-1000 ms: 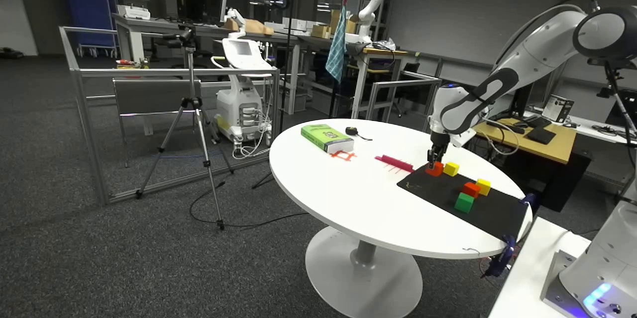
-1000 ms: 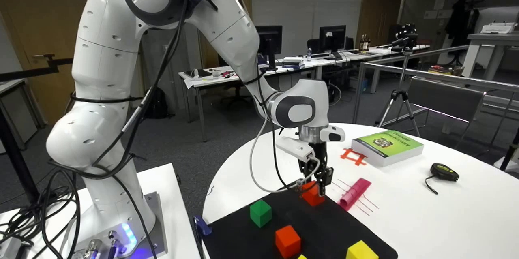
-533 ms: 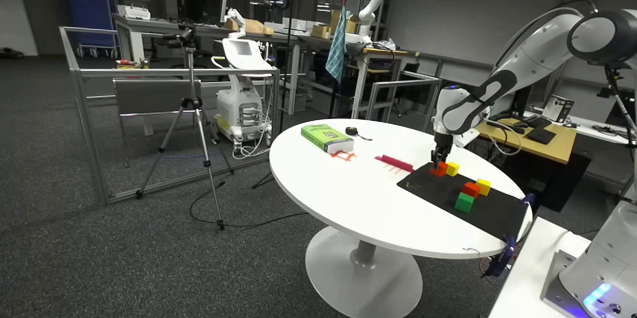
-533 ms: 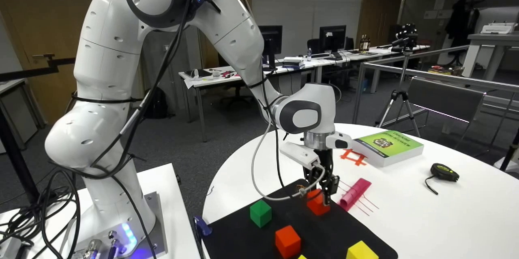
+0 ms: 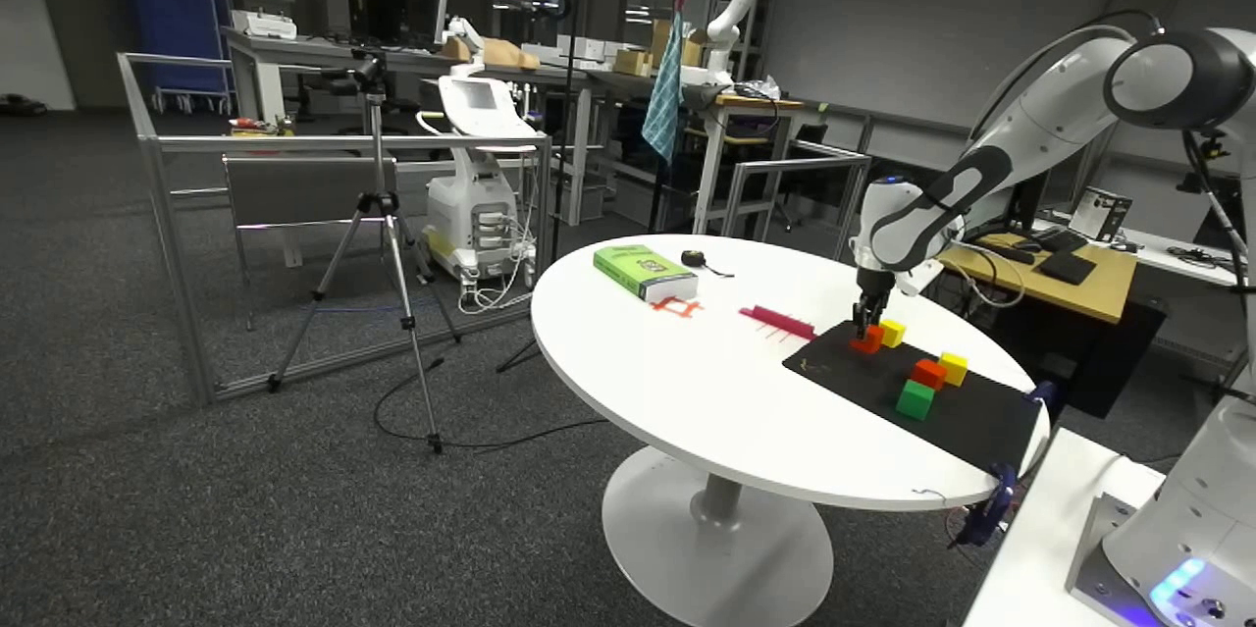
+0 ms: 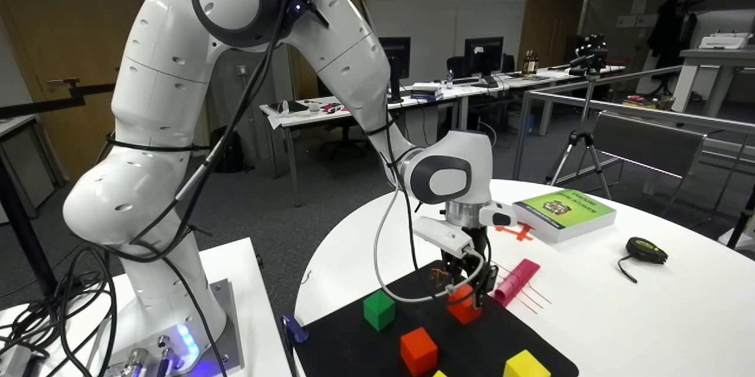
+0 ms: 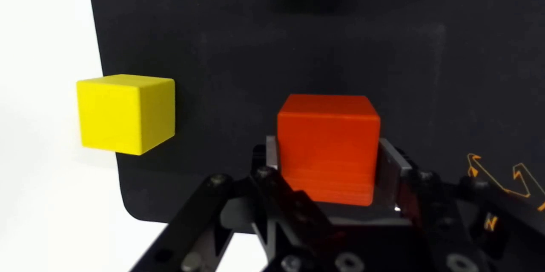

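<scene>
Gripper [image 7: 333, 153] has a red cube [image 7: 328, 157] pinched between half-spread jaws, on or just above the black mat [image 7: 247, 59], can't tell which; a yellow cube [image 7: 110, 114] sits at its nine o'clock in the wrist view. Looks like positioning, so next probably calls for a level set-down.

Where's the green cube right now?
In an exterior view, the green cube sits on the black mat, left of the gripper and its held red cube, nearest the other red cube.

Your arm [image 6: 348, 61] extends over the table edge [image 6: 312, 291]: elbow [image 6: 236, 2] high, wrist [image 6: 451, 170] pointing down, gripper [image 7: 332, 155] low, jaws clamped partway.
</scene>
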